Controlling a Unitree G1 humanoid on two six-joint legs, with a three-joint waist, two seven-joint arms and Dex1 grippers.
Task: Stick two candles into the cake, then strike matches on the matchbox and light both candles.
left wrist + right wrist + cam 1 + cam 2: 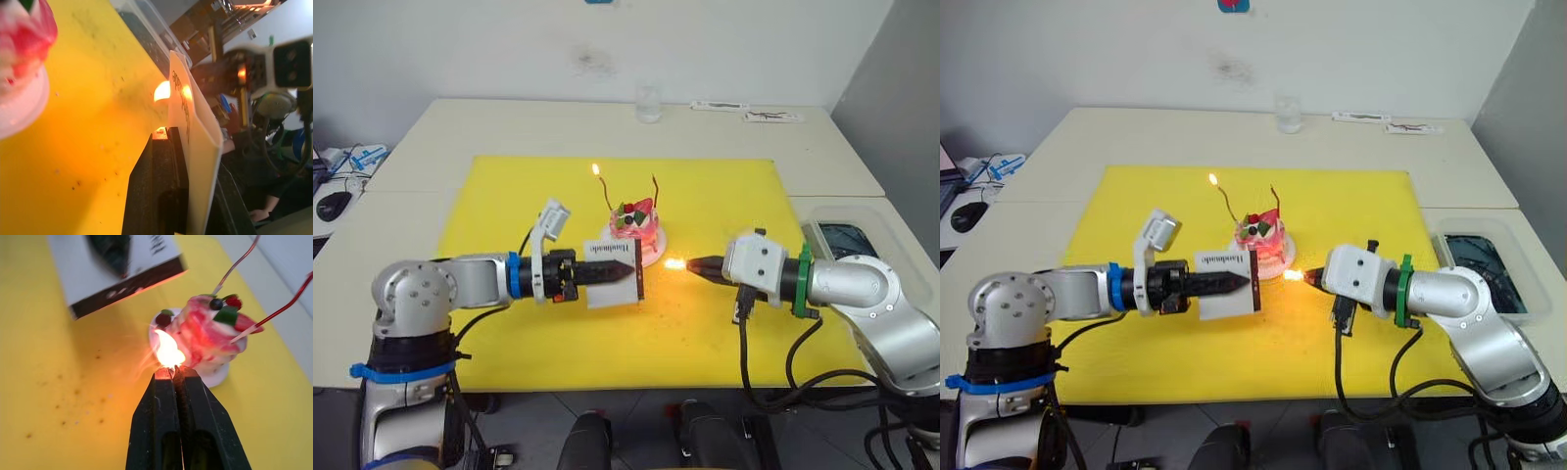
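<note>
Candles stand in the cake, which sits on its small white plate near the middle of the yellow mat on the desk. Of the two thin sticks, the one at the cake's 11 o'clock carries a small flame at its tip; the one at 1 o'clock shows no flame. Their lower ends are lost among the toppings.

Just at the cake's 7 o'clock, the left claw is pressed together on the matchbox, holding it roughly flat with the dark striking strip facing the other arm. Its fingers cover part of the box's printed face, but the word "Handmade" can be read.

At the cake's 4 o'clock, the right claw is pinched shut on a burning match. The flame glows just off the striking strip and close to the plate's rim. The match itself is almost wholly hidden between the fingers and behind the glare, with barely a stub visible in the right wrist view.

A clear cup stands at the desk's 12 o'clock edge, and a plastic tray lies off the mat at 3 o'clock, partly cut off behind the right arm.
</note>
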